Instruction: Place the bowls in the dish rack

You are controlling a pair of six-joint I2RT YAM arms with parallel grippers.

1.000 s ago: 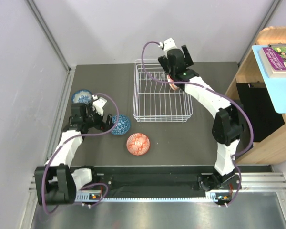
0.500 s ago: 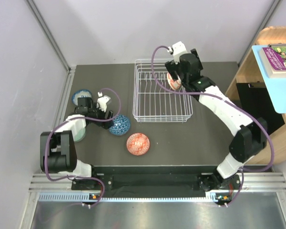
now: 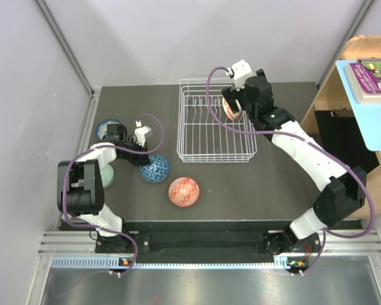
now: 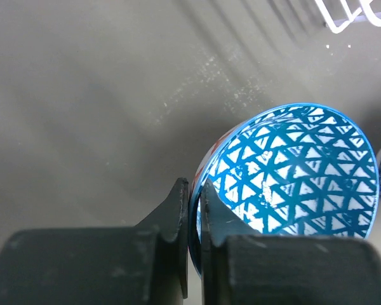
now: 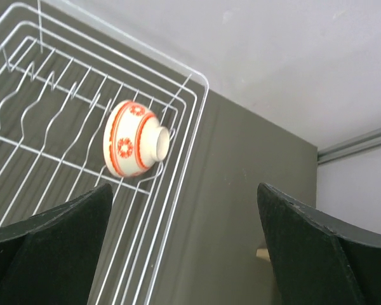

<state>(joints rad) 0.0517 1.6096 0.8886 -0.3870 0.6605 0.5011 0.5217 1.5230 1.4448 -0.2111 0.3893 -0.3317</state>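
My left gripper (image 4: 195,192) is shut on the near rim of a blue-and-white bowl (image 4: 298,171), one finger inside and one outside. From above, that bowl (image 3: 156,169) sits left of the white wire dish rack (image 3: 206,143), with the left gripper (image 3: 146,159) at its left edge. An orange-red bowl (image 5: 133,147) lies on its side among the rack's prongs, foot ring to the right. My right gripper (image 5: 184,216) hangs open above it, holding nothing. Also on the table are a second blue-and-white bowl (image 3: 108,129), an orange-red bowl (image 3: 184,191) and a pale green bowl (image 3: 106,176), half hidden by the left arm.
A wooden shelf unit (image 3: 362,184) with a blue board and a book on top stands at the right. Grey walls close the table at the back and left. The rack's corner (image 4: 352,16) shows beyond the gripped bowl.
My left gripper has closed on the blue-and-white bowl's rim, and the left arm has folded in toward it. The right arm has swung slightly right over the rack, jaws still open.
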